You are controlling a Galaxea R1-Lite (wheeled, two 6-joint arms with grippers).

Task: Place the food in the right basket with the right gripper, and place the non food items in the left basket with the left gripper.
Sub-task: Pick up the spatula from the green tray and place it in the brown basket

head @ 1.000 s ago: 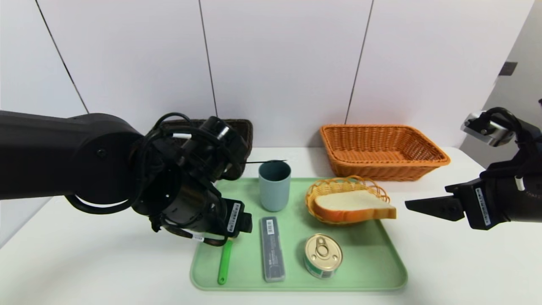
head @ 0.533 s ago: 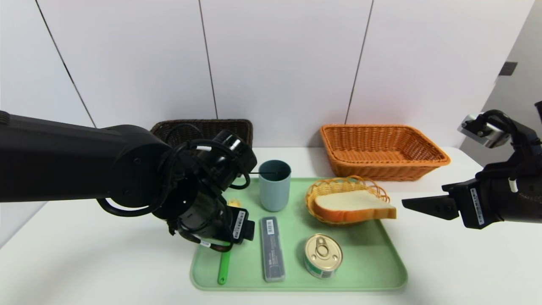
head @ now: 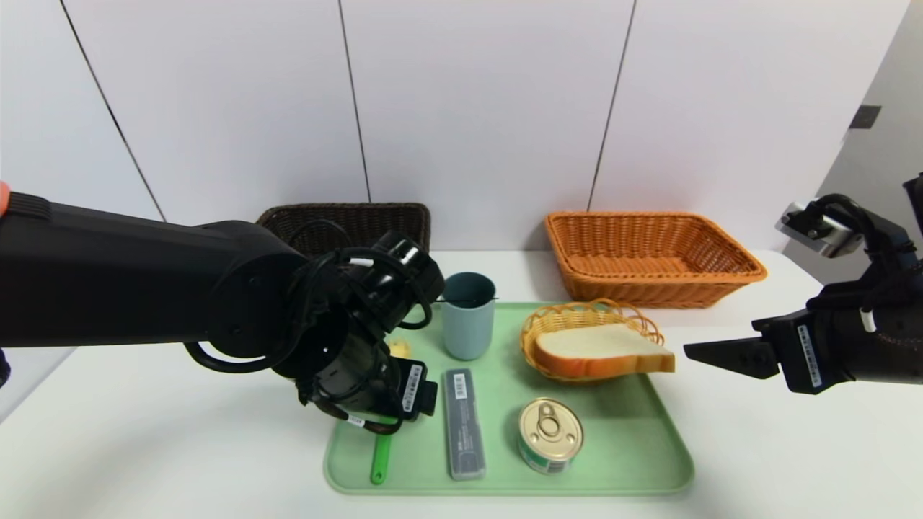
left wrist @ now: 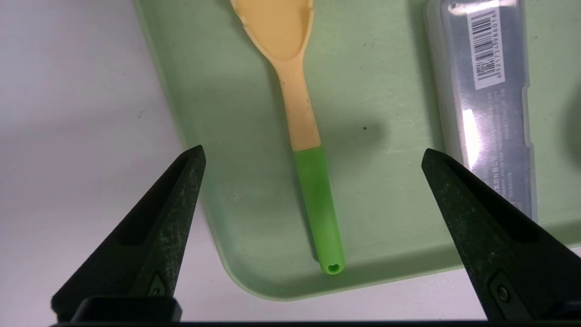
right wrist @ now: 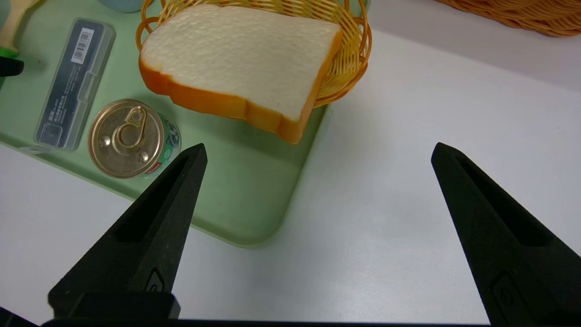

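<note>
I'm taking the tray (head: 620, 465) as a clock, twelve on the side farthest from the robot. The left gripper (left wrist: 313, 151) hangs over the eight-to-nine o'clock side, its pincer spread as wide as it goes and with nothing in it. Between its fingers, lower down, lies the green-handled spoon (left wrist: 318, 206), flat on the tray, its cream bowl toward ten and the handle end toward eight. Just beside it, near seven but closer to the middle, the clear-lidded case (head: 465, 432) lies lengthwise.

The blue cup (head: 467, 331) stands upright at eleven. Around one to two sits the small yellow basket (head: 532, 333), with a thick slice of bread (head: 598, 342) resting in it, one end poking out over the rim toward three. The can (head: 550, 432) stands at about five, ring-pull up.

Off the tray, the dark basket (head: 339, 216) is beyond the eleven o'clock edge, partly hidden behind the left arm, and the orange basket (head: 656, 292) is beyond one. I can't see into the whole of the dark one. The right gripper (right wrist: 320, 145) waits outside the tray near three, wide open too and gripping nothing.
</note>
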